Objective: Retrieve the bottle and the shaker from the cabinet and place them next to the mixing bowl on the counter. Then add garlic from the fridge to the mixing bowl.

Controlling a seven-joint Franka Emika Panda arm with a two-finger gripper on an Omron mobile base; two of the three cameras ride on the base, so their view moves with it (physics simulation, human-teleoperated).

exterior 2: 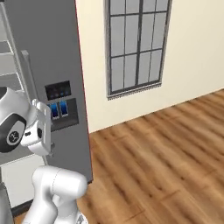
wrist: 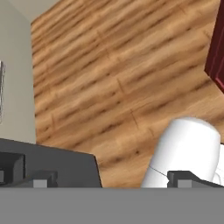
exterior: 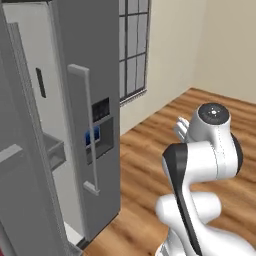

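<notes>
1. Grey fridge (exterior: 95,100) stands just left of the arm; one door (exterior: 22,165) is swung open toward the base, and a door bin (exterior: 54,150) shows on its inner side. Can't tell what's in the bin.
2. Fridge shelves (exterior 2: 9,61) show at the left edge of the right base view, behind the door handle (exterior 2: 27,74). Contents can't be made out; garlic can't be picked out.
3. Bottle, shaker and bowl: can't locate them from these views.
4. Gripper (wrist: 109,177) jaws are spread wide with nothing between them. Finger tips (wrist: 40,180) sit at the bottom of the hand view, pointing down at the wood floor (wrist: 118,74).
5. Hand (exterior 2: 40,129) hangs right in front of the closed door with the dispenser panel (exterior 2: 61,105); touching or not, can't tell.
6. Edges: dark fridge corner (wrist: 57,166) lies just under the left finger; a dark red panel (wrist: 216,52) is at the far right of the hand view.
7. Open room: bare floor stretches right of the tool toward the beige wall (exterior 2: 192,48) and the window (exterior 2: 135,43).
</notes>
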